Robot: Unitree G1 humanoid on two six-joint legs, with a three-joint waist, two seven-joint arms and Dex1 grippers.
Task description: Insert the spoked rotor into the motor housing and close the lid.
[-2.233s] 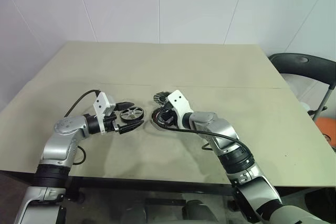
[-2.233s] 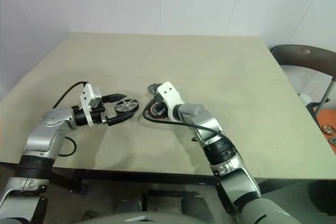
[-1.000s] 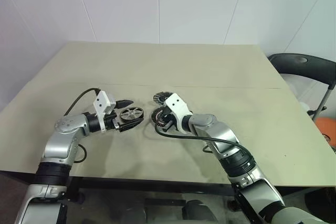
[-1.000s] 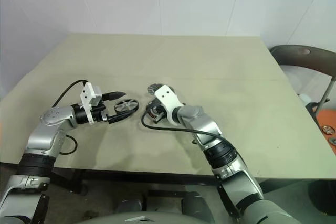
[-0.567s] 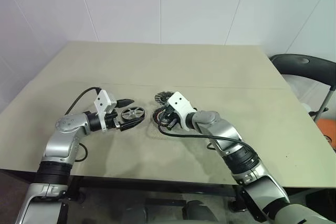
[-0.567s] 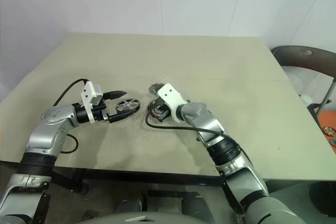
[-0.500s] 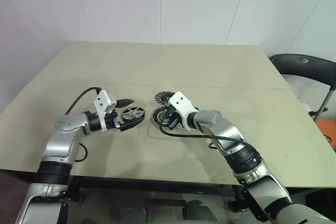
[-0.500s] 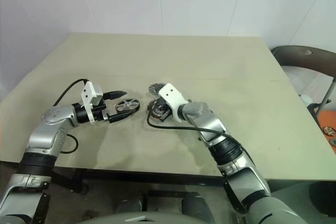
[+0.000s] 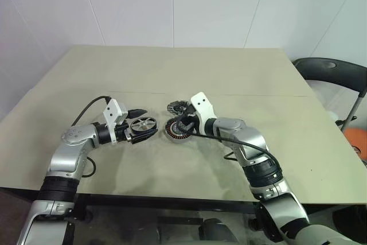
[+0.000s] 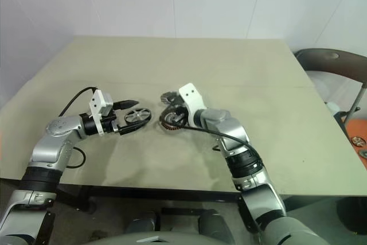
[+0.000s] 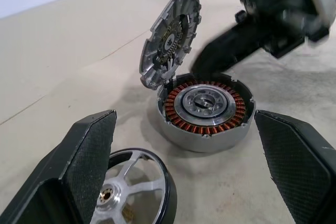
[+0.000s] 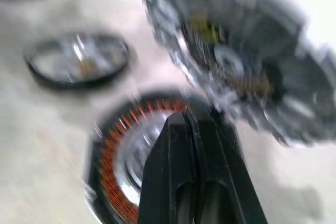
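Your left gripper [image 11: 184, 177] has its fingers spread as wide as they go, holding nothing, with the spoked rotor [image 9: 143, 125] lying flat on the table [image 9: 229, 78] between them, spokes facing up. Your right gripper [image 12: 195, 124] has its fingers pressed tight together, empty, the tips hovering over the motor housing [image 11: 206, 115]. The housing sits flat, copper windings up, just beside the rotor. The lid [image 11: 169, 39] stands tilted on edge against the housing's far rim, its face turned toward the housing.
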